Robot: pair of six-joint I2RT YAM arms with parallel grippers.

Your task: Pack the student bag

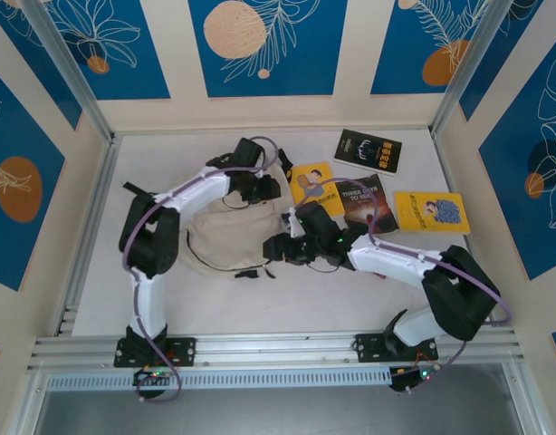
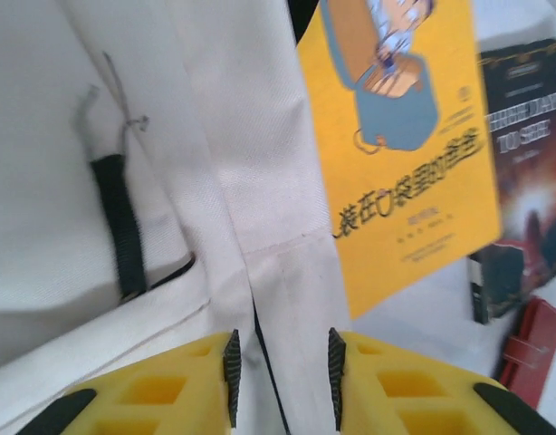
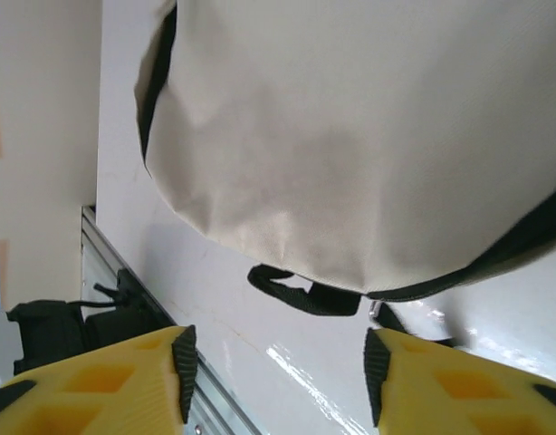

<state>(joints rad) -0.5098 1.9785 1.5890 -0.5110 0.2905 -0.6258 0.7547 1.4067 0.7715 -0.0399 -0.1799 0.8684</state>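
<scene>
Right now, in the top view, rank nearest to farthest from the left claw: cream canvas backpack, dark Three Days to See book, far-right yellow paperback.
1. cream canvas backpack, right at the left claw.
2. dark Three Days to See book, right of centre.
3. yellow paperback, far right.

The left arm [image 1: 149, 272] is raised from its base and bent at the elbow beside the bag's [image 1: 219, 237] left edge. Its forearm is stretched to the bag's far side, where the left claw [image 2: 280, 367] is held with its jaws narrowly parted. The right arm [image 1: 414, 272] is folded and extended leftward. The right claw [image 3: 278, 362] is held at the bag's right edge, its jaws spread wide.
</scene>
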